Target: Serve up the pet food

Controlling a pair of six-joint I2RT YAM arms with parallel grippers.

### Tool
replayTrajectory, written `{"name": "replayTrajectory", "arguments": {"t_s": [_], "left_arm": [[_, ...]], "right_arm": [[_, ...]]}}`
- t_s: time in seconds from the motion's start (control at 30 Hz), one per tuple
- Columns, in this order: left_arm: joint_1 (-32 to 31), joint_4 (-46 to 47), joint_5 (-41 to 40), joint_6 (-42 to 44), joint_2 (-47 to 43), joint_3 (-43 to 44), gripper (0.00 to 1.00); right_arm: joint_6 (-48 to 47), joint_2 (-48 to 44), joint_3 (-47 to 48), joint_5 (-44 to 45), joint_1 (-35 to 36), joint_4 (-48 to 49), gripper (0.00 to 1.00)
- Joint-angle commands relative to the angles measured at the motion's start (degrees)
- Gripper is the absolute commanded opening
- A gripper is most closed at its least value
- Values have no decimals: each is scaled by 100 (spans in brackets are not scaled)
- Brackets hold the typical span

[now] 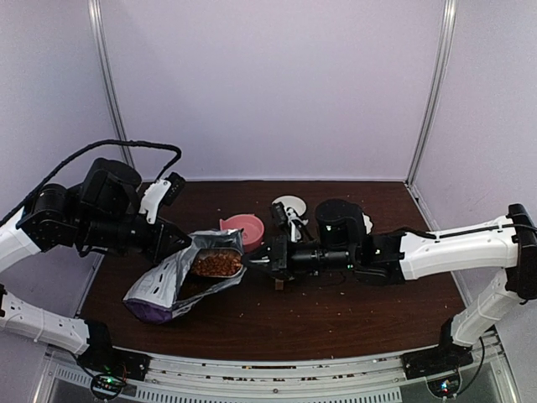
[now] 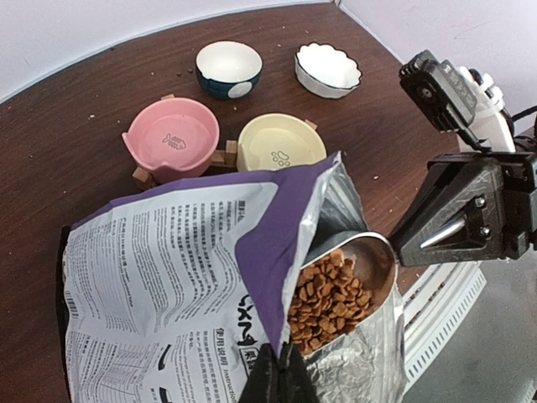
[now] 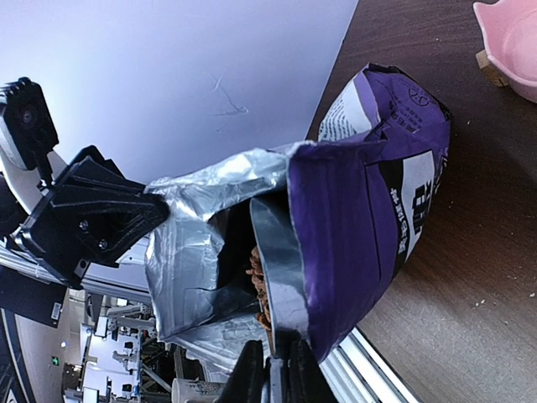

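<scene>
The pet food [image 2: 334, 295] is reddish-brown kibble heaped in a silver scoop [image 2: 375, 256] inside the open mouth of the purple-and-white bag [image 2: 168, 269]. From above the kibble [image 1: 216, 264] shows in the bag's opening. My left gripper [image 2: 278, 369] is shut on the bag's purple top edge and holds the mouth open; it also shows in the top view [image 1: 186, 243]. My right gripper [image 3: 273, 369] is shut on the scoop's handle, with the scoop [image 3: 281, 252] reaching into the bag [image 3: 369, 193]. Plenty of kibble [image 3: 258, 281] shows at the scoop's rim.
Several bowls stand beyond the bag: pink [image 2: 172, 138], yellow [image 2: 279, 143], navy-and-white [image 2: 228, 67], white scalloped [image 2: 327, 67]. Small wooden blocks lie by the pink bowl. Loose crumbs scatter on the brown table [image 1: 336, 319]. The table's metal front edge [image 3: 394, 378] is close under the bag.
</scene>
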Motion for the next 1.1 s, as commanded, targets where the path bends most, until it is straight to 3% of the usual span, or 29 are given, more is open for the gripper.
{"name": "replayTrajectory", "arguments": {"t_s": [0.0,0.33,0.7,1.07], "left_arm": [[2,736,-319,-69,-110,60,0],[2,1191,-791,-201,-148,176,0],[2,1589,-566,-244,41,203,0],[11,1347,-892,-239,131,238,0]], "right_arm": [[180,-452,-53,131,-159,-98,0],[372,-941,-250,-72,-276,-321,0],[1043,-1321,-536,-440,-289,469,0],[1148,-1818,-690,-298,-385,636,0]]}}
